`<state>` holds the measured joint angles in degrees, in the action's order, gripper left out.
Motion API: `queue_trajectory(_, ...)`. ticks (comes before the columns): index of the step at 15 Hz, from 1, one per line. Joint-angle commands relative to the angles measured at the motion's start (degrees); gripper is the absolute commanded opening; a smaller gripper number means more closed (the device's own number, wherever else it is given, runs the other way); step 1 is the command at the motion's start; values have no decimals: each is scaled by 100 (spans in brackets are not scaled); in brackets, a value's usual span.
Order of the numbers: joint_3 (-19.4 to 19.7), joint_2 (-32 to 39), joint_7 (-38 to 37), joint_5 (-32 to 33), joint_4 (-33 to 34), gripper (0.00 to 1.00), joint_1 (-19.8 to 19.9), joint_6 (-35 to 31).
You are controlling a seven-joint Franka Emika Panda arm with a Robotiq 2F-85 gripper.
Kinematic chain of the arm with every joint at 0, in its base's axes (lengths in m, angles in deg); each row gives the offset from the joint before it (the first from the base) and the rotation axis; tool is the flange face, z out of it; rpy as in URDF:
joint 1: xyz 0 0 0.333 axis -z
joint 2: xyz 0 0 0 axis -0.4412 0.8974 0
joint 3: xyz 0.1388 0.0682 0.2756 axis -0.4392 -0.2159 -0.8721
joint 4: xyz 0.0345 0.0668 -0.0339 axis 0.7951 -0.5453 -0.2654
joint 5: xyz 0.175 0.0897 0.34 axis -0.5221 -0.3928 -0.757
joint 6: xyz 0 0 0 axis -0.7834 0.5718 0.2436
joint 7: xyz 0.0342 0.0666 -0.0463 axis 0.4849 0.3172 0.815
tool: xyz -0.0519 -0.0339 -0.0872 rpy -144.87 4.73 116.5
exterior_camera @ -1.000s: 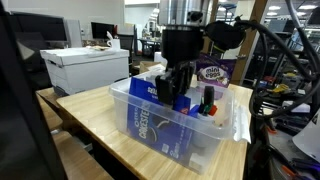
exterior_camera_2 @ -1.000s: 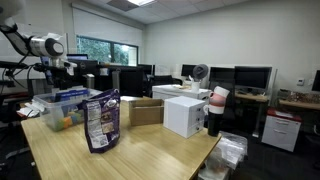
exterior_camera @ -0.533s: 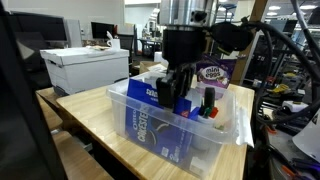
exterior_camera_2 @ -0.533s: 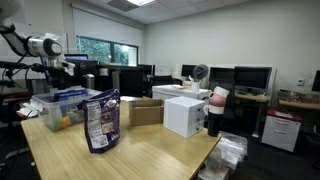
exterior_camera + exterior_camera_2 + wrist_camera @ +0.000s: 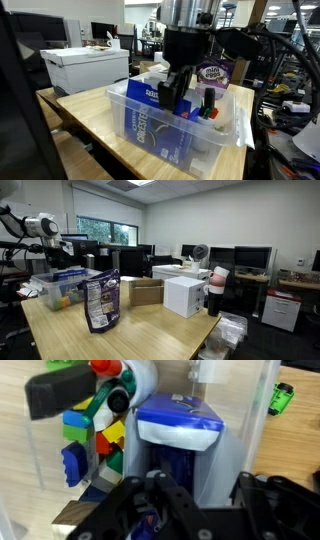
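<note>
Gripper (image 5: 172,90): reaching straight down into the bin, its jaws standing part-way apart on either side of the blue pack; whether they are pressing on it or only bracketing it I cannot tell
Blue pack (image 5: 180,455): standing upright towards the middle of the bin, its white-and-blue top facing up in the wrist view; it is sitting between the fingers (image 5: 145,505), seemingly with its narrow sides turned to them
Clear bin (image 5: 122,92): resting on the wooden table (image 5: 85,112); its walls are holding the loose things together
Toy blocks (image 5: 85,440): crowding the left of the pack in the wrist view, touching it or nearly so; they are leaving little room for the finger on that side
Large blue box (image 5: 155,130): leaning against the bin's near wall in an exterior view, propped there by the wall
Snack bag (image 5: 100,300): standing on its own base on the table, outside the bin and just beside it
</note>
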<state>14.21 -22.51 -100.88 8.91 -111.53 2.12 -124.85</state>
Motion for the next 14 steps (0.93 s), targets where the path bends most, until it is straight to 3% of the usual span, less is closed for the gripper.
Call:
queue_trajectory(1,7,7,-450,578,-149,52,-115,-2)
queue_trajectory(10,0,54,-658,608,-237,47,-97,-23)
queue_trajectory(11,0,54,-657,604,-235,24,-96,-25)
queue_trajectory(14,-14,54,-601,479,-247,19,-82,-85)
